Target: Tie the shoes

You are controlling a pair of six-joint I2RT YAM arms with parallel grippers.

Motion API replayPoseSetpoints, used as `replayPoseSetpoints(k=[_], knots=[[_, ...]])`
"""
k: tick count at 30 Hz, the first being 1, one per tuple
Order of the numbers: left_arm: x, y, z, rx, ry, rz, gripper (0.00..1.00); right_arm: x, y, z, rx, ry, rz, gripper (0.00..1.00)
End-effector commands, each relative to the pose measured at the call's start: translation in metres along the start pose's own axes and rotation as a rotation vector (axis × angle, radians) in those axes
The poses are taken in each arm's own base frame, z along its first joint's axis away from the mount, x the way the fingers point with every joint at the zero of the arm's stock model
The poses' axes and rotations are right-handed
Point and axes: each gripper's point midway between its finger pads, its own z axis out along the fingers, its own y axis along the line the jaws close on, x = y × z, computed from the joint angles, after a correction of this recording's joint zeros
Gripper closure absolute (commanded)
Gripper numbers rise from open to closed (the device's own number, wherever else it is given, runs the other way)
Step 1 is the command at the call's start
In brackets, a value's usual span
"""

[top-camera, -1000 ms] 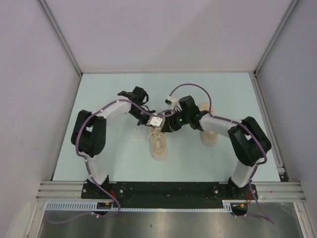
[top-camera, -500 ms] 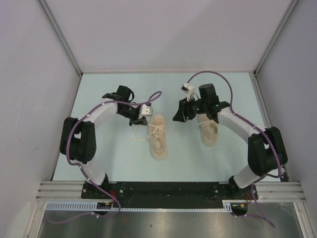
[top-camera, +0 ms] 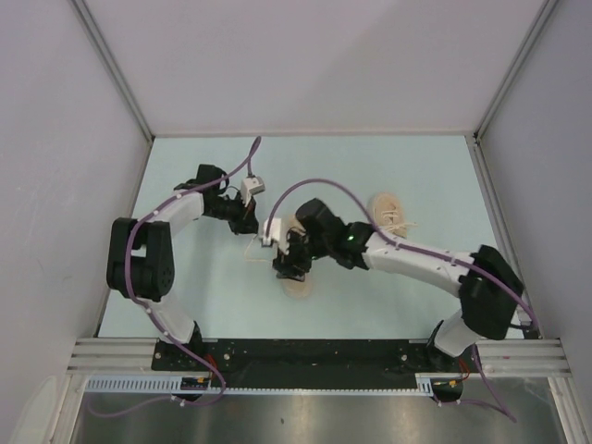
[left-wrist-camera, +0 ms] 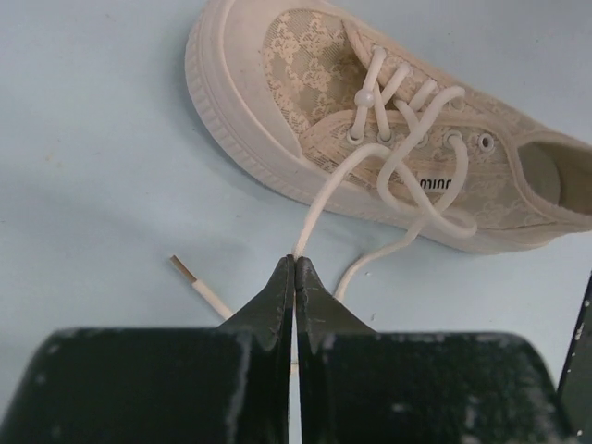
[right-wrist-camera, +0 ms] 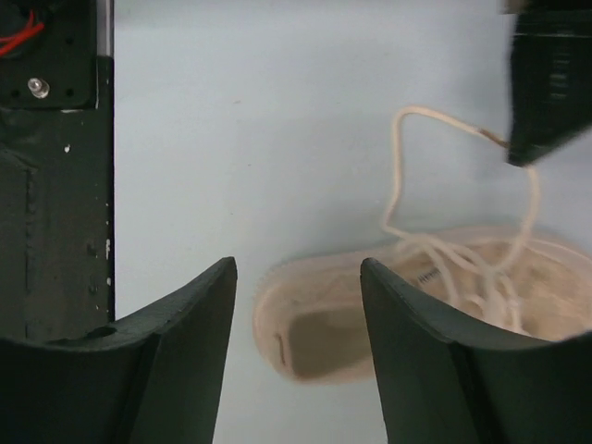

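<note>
nearest on the pale blue desk (top-camera: pixel 185 277) lies the left shoe (top-camera: pixel 298 285), its long axis running near to far, open heel toward the arm bases and rounded toe pointing far. the right hand (top-camera: pixel 289 266) hangs over its middle with the fingers spread wide and nothing between them. the right wrist view looks down between those dark, curved fingers onto the heel opening of the shoe (right-wrist-camera: pixel 324 347), and a blurred loop of lace rises from the shoe at the right of that view.

a little farther and to the left, the left hand (top-camera: pixel 245 222) is low over the desk beside the shoe. only its wrist view shows the grip: the two black tips (left-wrist-camera: pixel 294 264) are pressed together on a thin off-white lace (left-wrist-camera: pixel 314 205) that runs up to the eyelets. that view also shows a floral lace-patterned fabric upper (left-wrist-camera: pixel 305 74), a ribbed pale rubber sole, and a loose aglet (left-wrist-camera: pixel 181 267) lying on the desk.

farther right sits the right shoe (top-camera: pixel 384 208). only its far end and tangled laces are in sight, the rest being under the right arm (top-camera: pixel 416 264).
</note>
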Motion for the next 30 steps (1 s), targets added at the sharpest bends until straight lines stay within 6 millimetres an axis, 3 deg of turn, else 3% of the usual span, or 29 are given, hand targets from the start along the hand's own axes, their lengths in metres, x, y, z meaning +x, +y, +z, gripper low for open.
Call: replayPoseSetpoints(k=[1, 3, 4, 6, 8, 11, 19, 30], knots=[[-0.004, -0.004, 0.007, 0.031, -0.031, -0.112, 1.0, -0.01, -0.01, 0.05, 0.054, 0.006, -0.163, 0.42], [-0.003, -0.001, 0.009, 0.025, -0.03, -0.143, 1.0, -0.022, -0.014, 0.066, 0.054, -0.036, -0.136, 0.43], [-0.001, 0.0, 0.01, 0.03, -0.029, -0.157, 1.0, -0.012, -0.014, 0.081, 0.044, -0.017, -0.116, 0.43], [-0.002, 0.003, 0.011, 0.023, -0.039, -0.181, 1.0, -0.02, -0.022, 0.093, 0.065, -0.044, -0.079, 0.45], [-0.001, 0.004, 0.014, 0.027, -0.042, -0.197, 1.0, -0.011, -0.033, 0.107, 0.106, -0.044, -0.033, 0.46], [-0.001, 0.006, 0.016, 0.03, -0.05, -0.216, 1.0, -0.002, -0.053, 0.12, 0.17, -0.061, 0.051, 0.48], [-0.005, 0.013, 0.022, 0.038, -0.066, -0.242, 1.0, 0.007, -0.079, 0.141, 0.159, -0.082, 0.157, 0.48], [-0.004, 0.017, 0.027, 0.05, -0.064, -0.27, 1.0, 0.028, -0.07, 0.162, 0.073, -0.061, 0.154, 0.46]])
